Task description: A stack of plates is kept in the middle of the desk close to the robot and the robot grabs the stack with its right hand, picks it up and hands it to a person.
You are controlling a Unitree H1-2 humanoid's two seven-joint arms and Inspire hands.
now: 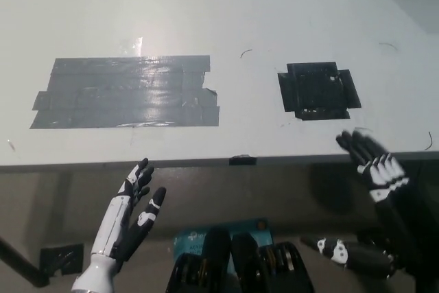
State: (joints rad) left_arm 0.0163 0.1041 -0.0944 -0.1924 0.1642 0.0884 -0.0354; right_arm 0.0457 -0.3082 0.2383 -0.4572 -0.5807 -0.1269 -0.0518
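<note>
Head view: no plates visible on tabletop [274, 18]; right hand [374, 197] empty, fingers apart, below near edge; left hand [134, 207] rests open. Handover likely finished.

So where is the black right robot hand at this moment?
In the head view, the right robot hand is at the lower right, open, below the desk's near edge and just below the small black tape patch.
</note>
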